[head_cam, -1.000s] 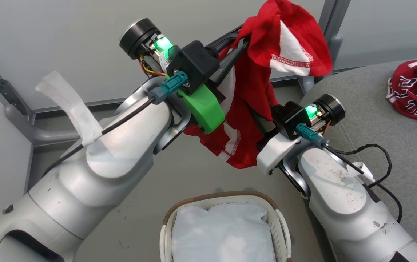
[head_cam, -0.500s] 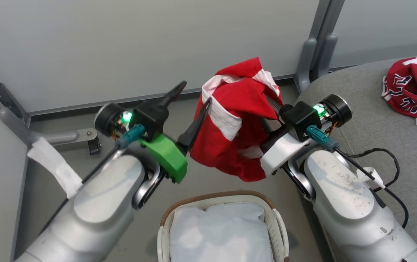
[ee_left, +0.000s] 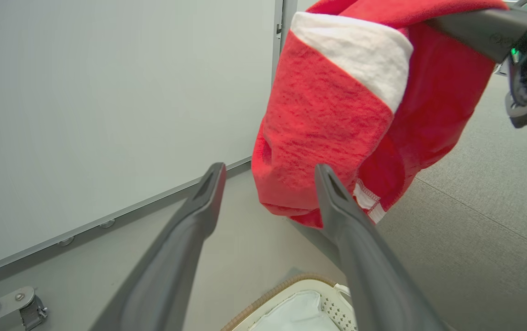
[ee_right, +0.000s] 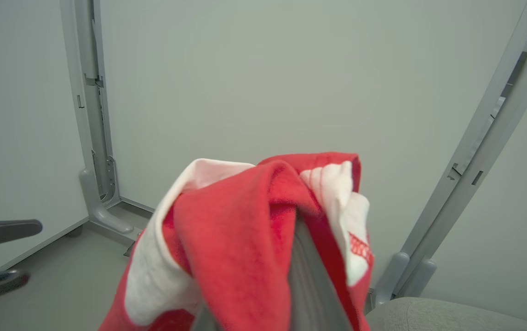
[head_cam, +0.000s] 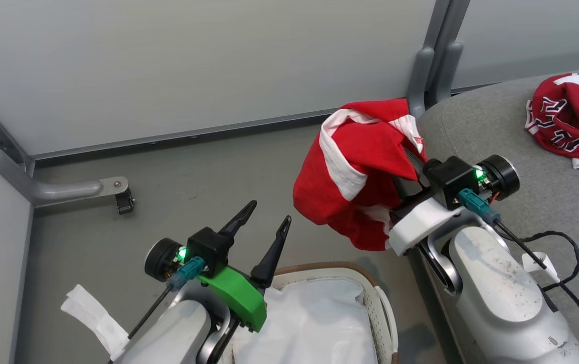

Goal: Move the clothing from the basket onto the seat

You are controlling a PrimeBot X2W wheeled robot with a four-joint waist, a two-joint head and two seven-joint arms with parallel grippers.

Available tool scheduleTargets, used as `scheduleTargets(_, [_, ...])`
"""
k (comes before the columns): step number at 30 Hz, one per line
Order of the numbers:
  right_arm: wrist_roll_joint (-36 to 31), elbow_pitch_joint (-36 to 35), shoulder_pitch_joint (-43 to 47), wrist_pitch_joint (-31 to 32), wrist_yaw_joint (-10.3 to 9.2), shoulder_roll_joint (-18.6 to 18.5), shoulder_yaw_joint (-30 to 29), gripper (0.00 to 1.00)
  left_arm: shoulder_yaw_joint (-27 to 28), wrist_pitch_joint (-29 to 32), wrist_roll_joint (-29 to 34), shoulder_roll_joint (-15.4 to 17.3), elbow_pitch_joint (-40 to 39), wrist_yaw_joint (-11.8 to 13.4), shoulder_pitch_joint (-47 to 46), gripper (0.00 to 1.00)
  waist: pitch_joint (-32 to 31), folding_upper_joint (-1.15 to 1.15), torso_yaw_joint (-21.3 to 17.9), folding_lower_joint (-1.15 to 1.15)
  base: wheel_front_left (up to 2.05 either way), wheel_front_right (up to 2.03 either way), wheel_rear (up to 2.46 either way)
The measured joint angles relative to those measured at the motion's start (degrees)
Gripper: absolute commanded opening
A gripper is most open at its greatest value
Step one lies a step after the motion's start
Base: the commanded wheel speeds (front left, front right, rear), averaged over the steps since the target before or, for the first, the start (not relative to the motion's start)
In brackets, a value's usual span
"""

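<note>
The red piece with white stripes point(head_cam: 355, 172) hangs bunched over my right gripper point(head_cam: 411, 162), which is shut on it, at the seat's left edge and above the floor. Cloth hides the right fingertips. In the right wrist view the same garment point(ee_right: 236, 239) wraps the fingers point(ee_right: 302, 266). My left gripper point(head_cam: 270, 211) stands open and holds nothing, low over the basket point(head_cam: 370, 283), apart from the garment point(ee_left: 332, 105). The basket shows its white liner point(head_cam: 315, 323). The red jersey point(head_cam: 567, 126) lies crumpled on the grey seat point(head_cam: 471, 131) at the far right.
Grey wall panels stand behind, with a metal post point(head_cam: 421, 71) at the seat's corner. A metal foot bracket point(head_cam: 112, 189) sticks out over the floor at the left. A black cable point(head_cam: 557, 253) loops off my right forearm over the seat.
My left gripper has opened, let go of the red piece and dropped down over the basket. The right gripper, still shut on the garment, has carried it right toward the seat.
</note>
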Motion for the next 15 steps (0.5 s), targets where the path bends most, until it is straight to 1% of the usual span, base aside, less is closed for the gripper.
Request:
scheduleTargets(5, [-0.7,-0.5,1.5,0.0,0.00,0.2,-1.7,0.00,2.0,0.0,2.8,-1.5,-0.1,-0.9,1.8,1.00,0.1,0.00,-0.7,0.00,0.00,0.00,0.00])
scheduleTargets(10, [-1.1,-1.0,2.0,0.0,0.00,0.3,-3.0,0.00,3.2,-0.1,4.5,-2.3,-0.2,-1.8,2.3,1.00,0.4,0.00,-2.0,0.00,0.00,0.00,0.00])
scheduleTargets(15, [-1.5,-1.7,2.1,0.0,0.00,0.4,-3.7,0.00,4.3,-0.1,6.3,-2.8,-0.7,-2.4,3.0,1.00,1.1,0.00,-4.9,0.00,0.00,0.00,0.00])
